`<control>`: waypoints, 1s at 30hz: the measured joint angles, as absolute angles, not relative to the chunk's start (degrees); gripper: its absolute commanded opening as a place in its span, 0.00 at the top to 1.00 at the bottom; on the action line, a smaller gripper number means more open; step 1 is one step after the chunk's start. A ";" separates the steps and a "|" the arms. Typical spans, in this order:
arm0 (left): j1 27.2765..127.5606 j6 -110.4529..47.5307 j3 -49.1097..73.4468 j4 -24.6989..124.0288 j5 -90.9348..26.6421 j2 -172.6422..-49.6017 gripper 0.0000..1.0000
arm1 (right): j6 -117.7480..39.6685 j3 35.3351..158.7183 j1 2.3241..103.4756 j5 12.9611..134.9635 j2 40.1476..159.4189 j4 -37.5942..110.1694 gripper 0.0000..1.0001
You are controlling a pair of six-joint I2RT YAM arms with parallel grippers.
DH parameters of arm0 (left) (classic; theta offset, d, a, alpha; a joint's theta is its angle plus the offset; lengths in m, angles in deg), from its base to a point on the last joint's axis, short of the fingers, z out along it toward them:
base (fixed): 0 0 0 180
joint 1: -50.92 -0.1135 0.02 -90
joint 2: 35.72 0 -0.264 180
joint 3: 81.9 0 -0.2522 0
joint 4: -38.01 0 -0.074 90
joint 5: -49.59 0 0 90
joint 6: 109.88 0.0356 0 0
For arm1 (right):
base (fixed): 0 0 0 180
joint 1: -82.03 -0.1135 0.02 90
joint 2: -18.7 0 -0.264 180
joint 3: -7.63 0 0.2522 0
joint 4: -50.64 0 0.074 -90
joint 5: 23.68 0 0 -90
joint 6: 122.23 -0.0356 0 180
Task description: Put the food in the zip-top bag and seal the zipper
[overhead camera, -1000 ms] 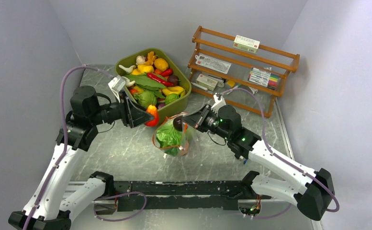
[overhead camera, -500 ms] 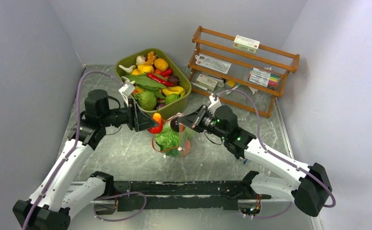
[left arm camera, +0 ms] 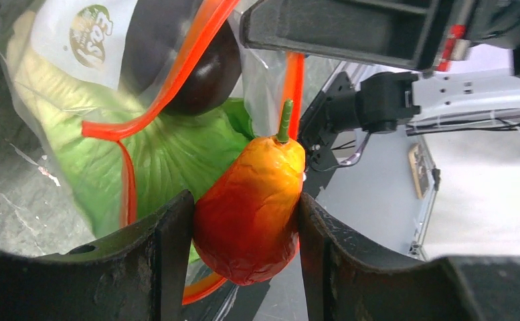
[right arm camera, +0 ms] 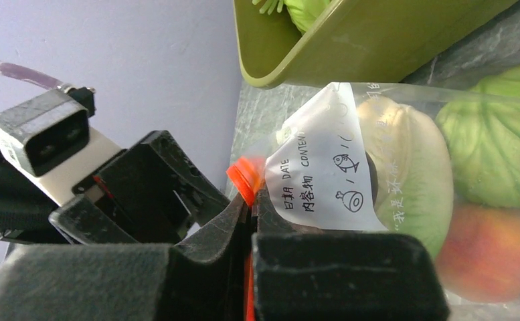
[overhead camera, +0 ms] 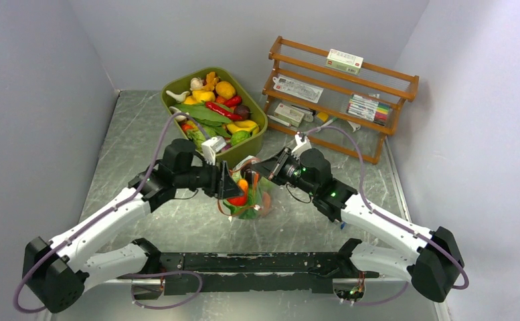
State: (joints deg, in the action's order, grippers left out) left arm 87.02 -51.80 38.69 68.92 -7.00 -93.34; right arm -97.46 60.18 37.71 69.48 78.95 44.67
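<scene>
grey marbled table (overhead camera: 136,127) carries an olive-green tub (overhead camera: 251,142), a wooden rack (overhead camera: 340,97) and the zip-top bag (overhead camera: 260,202)

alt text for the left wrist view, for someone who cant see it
The left gripper clamps an orange-red toy pear, green stem pointing away, in front of the open mouth of the clear zip-top bag. Inside the bag lie a green lettuce leaf and a dark purple ball; the orange-red zipper runs across them.

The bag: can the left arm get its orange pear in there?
Probably yes. The right claw pinches the bag's orange strip, holding the mouth open, and the left claw has the pear right at it. The lettuce inside leaves little room.
</scene>
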 measured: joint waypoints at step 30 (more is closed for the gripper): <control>97.27 -51.87 36.83 65.70 -28.59 -106.28 0.58 | -96.67 63.00 36.97 78.27 80.35 43.28 1.00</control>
